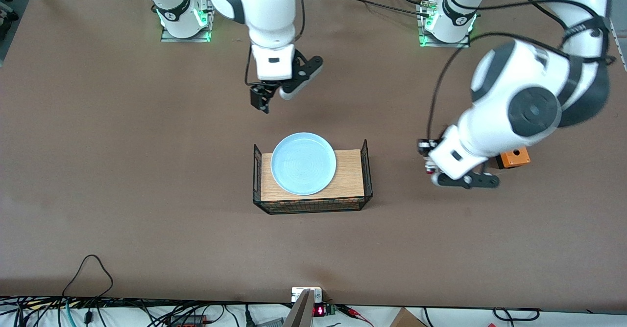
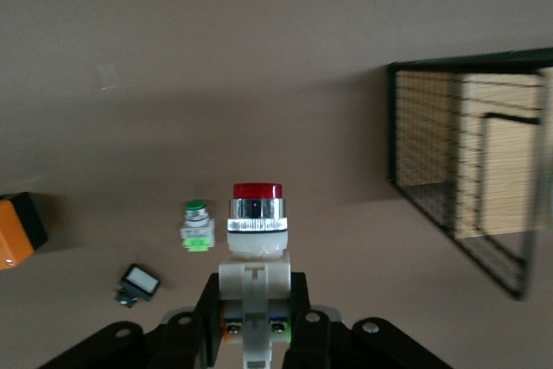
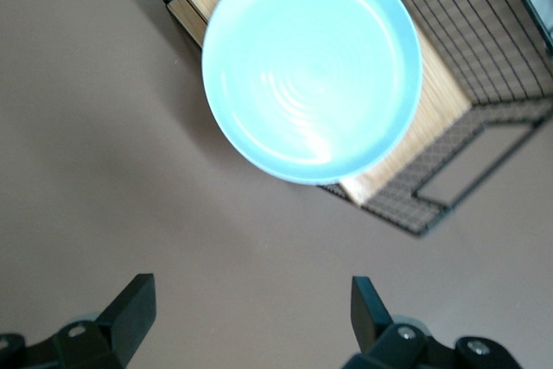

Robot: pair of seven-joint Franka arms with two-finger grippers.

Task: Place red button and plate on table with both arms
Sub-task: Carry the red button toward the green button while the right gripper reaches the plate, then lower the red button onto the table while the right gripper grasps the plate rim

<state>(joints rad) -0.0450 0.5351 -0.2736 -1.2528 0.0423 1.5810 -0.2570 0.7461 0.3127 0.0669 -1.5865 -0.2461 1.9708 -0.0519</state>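
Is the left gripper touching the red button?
Touching. The left wrist view shows the left gripper with its fingers clamped on the red button's whitish body.

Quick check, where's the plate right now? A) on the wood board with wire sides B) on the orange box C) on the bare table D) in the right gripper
A: the plate lies on the wood board, and the open right gripper is above the table, not touching it.

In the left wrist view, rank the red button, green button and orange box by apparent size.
1. red button, in the left claw, so nearness to the camera enlarges it.
2-3. Unsure: green button and orange box; the box is cut off at the edge.
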